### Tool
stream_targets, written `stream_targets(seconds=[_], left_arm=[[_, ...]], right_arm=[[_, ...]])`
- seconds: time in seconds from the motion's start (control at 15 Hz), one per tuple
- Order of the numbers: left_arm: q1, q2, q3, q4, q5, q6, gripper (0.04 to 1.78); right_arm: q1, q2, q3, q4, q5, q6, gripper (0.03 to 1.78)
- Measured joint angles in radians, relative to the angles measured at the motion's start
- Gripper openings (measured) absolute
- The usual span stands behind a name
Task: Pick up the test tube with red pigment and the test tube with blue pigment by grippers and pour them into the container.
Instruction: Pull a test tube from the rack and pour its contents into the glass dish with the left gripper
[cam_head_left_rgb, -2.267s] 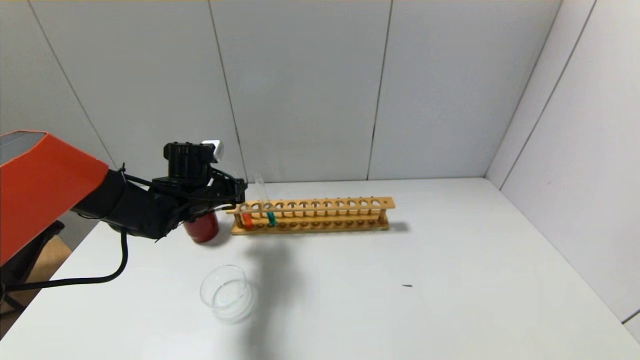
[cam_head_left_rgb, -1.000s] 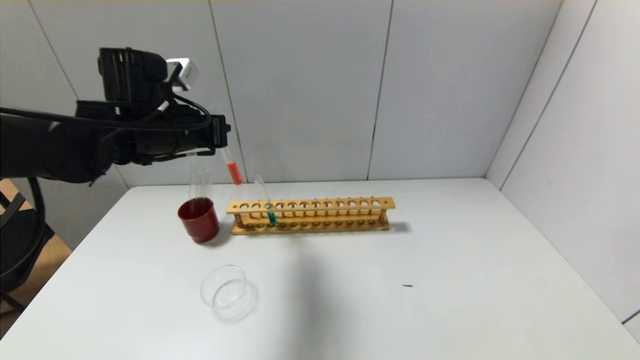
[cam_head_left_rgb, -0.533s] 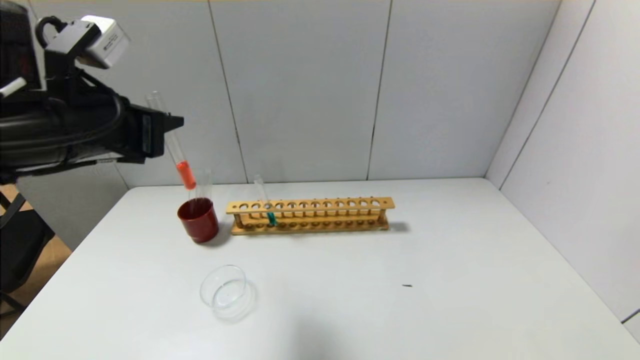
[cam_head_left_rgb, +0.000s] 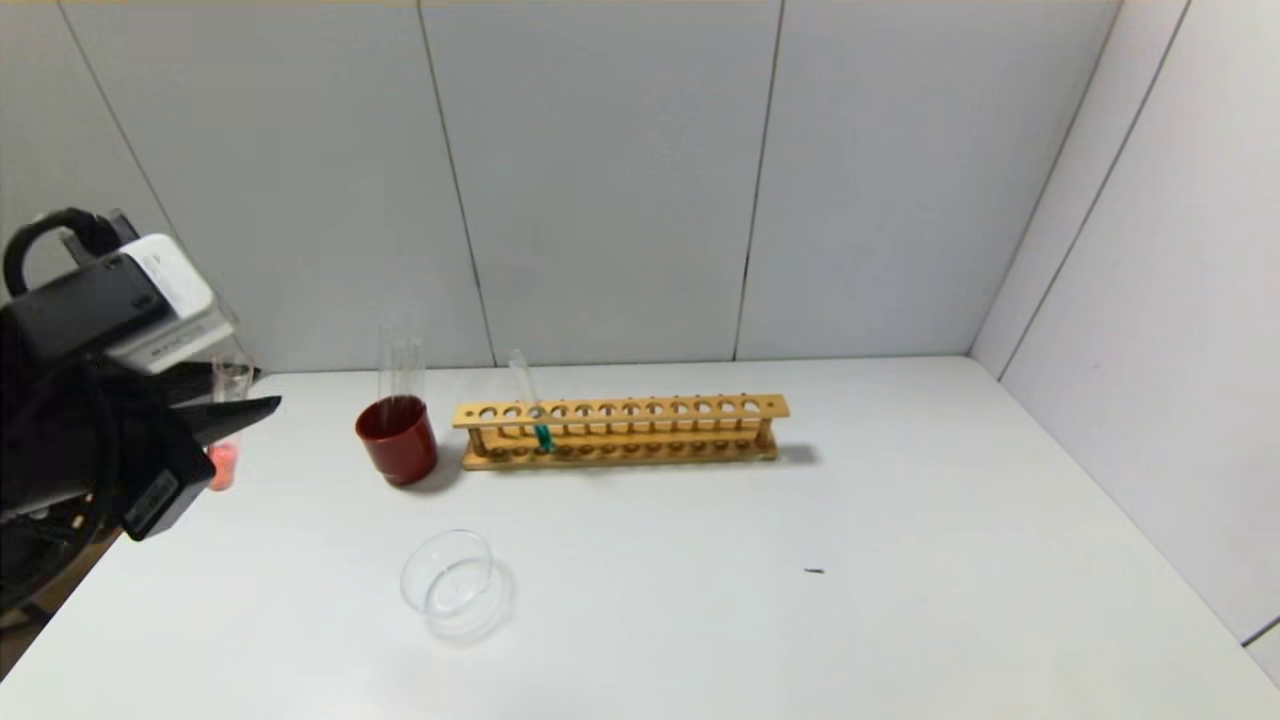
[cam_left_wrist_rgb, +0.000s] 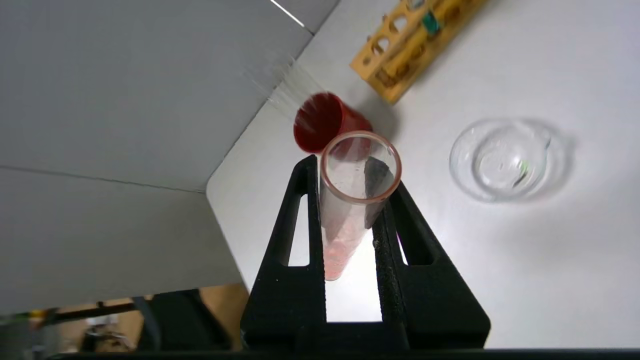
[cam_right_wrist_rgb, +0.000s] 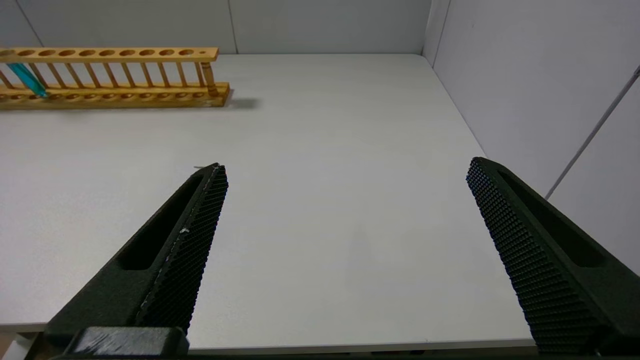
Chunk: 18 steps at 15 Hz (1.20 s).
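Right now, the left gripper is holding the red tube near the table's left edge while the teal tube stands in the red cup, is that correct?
Not quite. The teal tube stands in the wooden rack, not in the red cup, as the head view shows. The rest holds: the left gripper is shut on the red tube near the table's left edge.

A plain white rectangular table (cam_head_left_rgb: 900, 520) fills the corner of the room, its far edge set against pale grey panelled walls (cam_head_left_rgb: 600, 180) with thin dark vertical seams. A second grey panelled wall (cam_head_left_rgb: 1150, 300) closes the right side. Past the table's left edge, brown flooring (cam_head_left_rgb: 60, 575) shows. Soft, even light falls throughout.
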Motion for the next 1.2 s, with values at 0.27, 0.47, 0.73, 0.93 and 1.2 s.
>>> stream_targets(seconds=[0.27, 0.47, 0.73, 0.93, 1.2], left_arm=[[0.074, 0.019, 0.055, 0.001, 0.004, 0.283, 0.33], [0.085, 0.039, 0.073, 0.001, 0.006, 0.476, 0.33], [0.087, 0.092, 0.101, -0.001, 0.010, 0.690, 0.33], [0.087, 0.166, 0.095, -0.028, 0.013, 0.773, 0.33], [0.086, 0.283, 0.094, -0.184, 0.007, 0.902, 0.33]], right_arm=[[0.000, 0.000, 0.000, 0.000, 0.000, 0.000, 1.75], [0.000, 0.000, 0.000, 0.000, 0.000, 0.000, 1.75], [0.000, 0.000, 0.000, 0.000, 0.000, 0.000, 1.75], [0.000, 0.000, 0.000, 0.000, 0.000, 0.000, 1.75], [0.000, 0.000, 0.000, 0.000, 0.000, 0.000, 1.75]])
